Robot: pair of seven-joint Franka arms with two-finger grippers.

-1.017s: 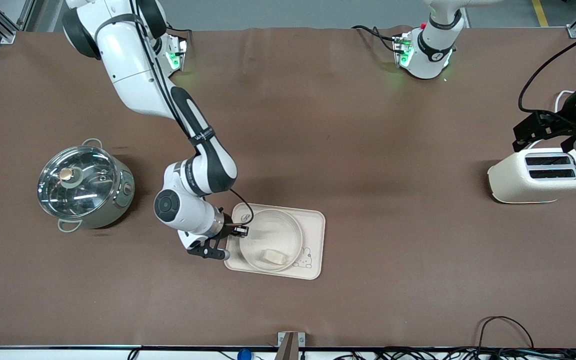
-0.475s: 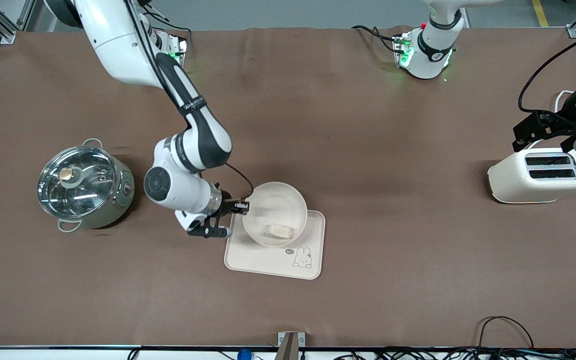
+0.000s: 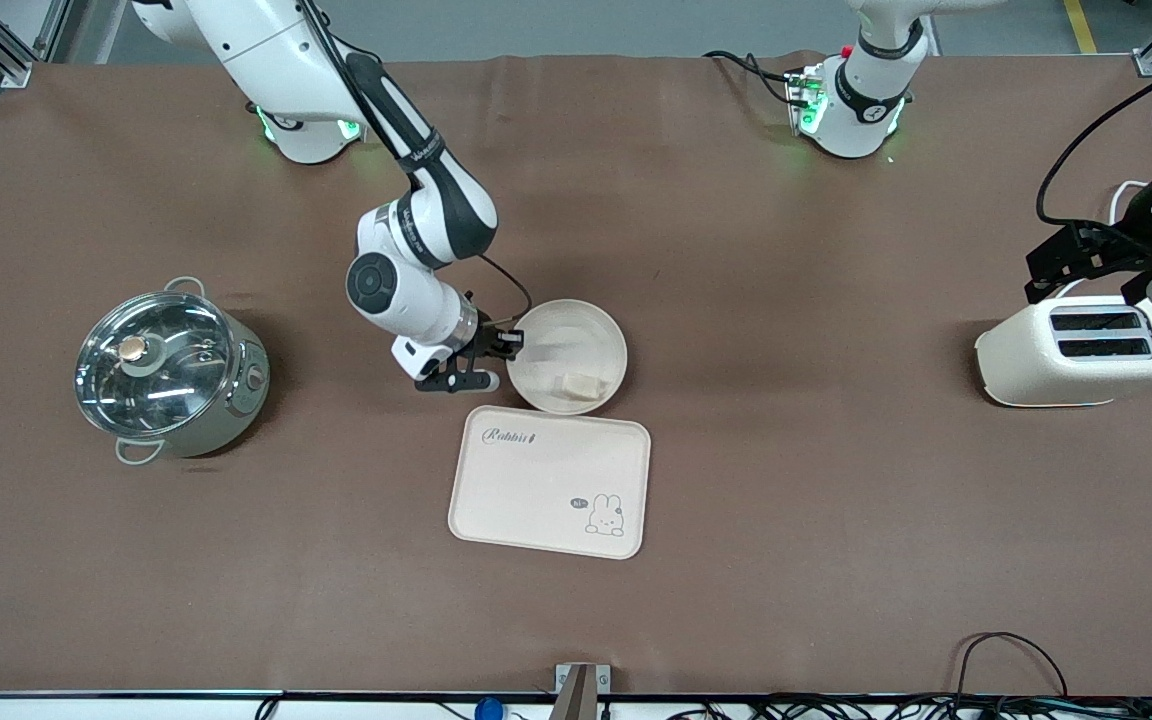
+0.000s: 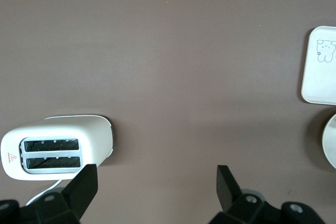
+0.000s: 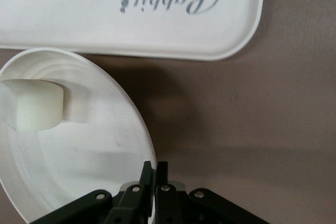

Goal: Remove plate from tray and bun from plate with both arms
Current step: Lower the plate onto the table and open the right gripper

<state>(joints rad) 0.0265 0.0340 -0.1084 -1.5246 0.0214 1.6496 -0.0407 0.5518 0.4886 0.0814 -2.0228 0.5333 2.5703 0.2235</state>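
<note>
My right gripper (image 3: 508,345) is shut on the rim of the round cream plate (image 3: 561,335). It holds the plate a little above the brown table, just off the "Rabbit" edge of the tray (image 3: 548,485). The pale bun (image 3: 581,386) lies in the plate by its rim. In the right wrist view the fingers (image 5: 155,167) pinch the plate's rim (image 5: 79,166), with the bun (image 5: 37,103) inside and the tray (image 5: 131,19) bare. My left gripper (image 3: 1086,285) waits open over the table by the toaster, its jaws (image 4: 155,177) wide apart with nothing between them.
A cream toaster (image 3: 1081,350) stands at the left arm's end of the table and also shows in the left wrist view (image 4: 58,148). A steel pot with a glass lid (image 3: 168,370) stands at the right arm's end. Cables run along the table's near edge.
My right gripper has carried the plate with the bun off the tray toward the robots' bases. The tray now lies bare. The left arm has not moved.
</note>
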